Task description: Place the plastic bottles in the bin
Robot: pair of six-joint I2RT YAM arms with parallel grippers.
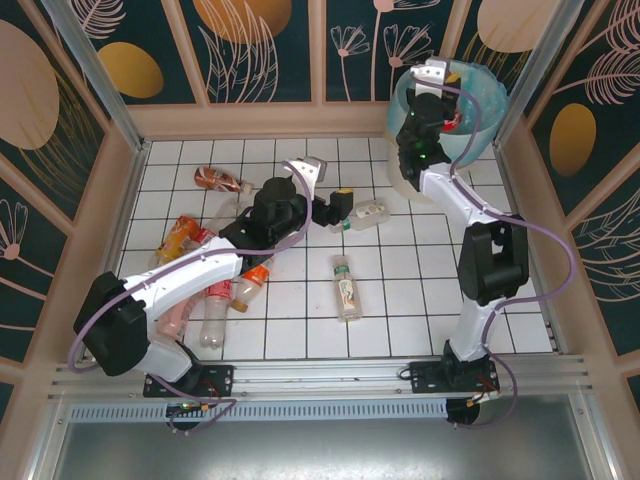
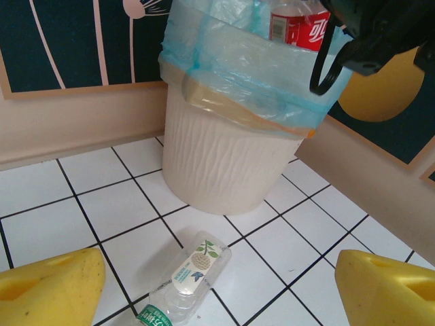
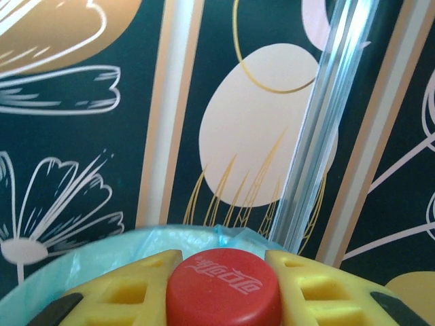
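Observation:
My right gripper (image 3: 224,293) is shut on a plastic bottle with a red cap (image 3: 224,285), one yellow finger (image 3: 122,292) on each side of the cap. It holds the bottle (image 2: 296,24) over the bin (image 1: 490,100), a white bucket (image 2: 231,156) lined with a light blue bag (image 3: 136,248). My left gripper (image 2: 217,302) is open well above the tiles. A clear bottle with a white and green label (image 2: 190,278) lies between and ahead of its fingers, near the bin's foot. In the top view this bottle (image 1: 368,213) lies just right of the left gripper (image 1: 336,210).
Another green-capped bottle (image 1: 347,287) lies mid-table. A brown bottle (image 1: 222,180) lies at the back left. Several more bottles (image 1: 215,300) are piled under and beside the left arm. Walls enclose the tiled floor, and the bin stands in the far right corner.

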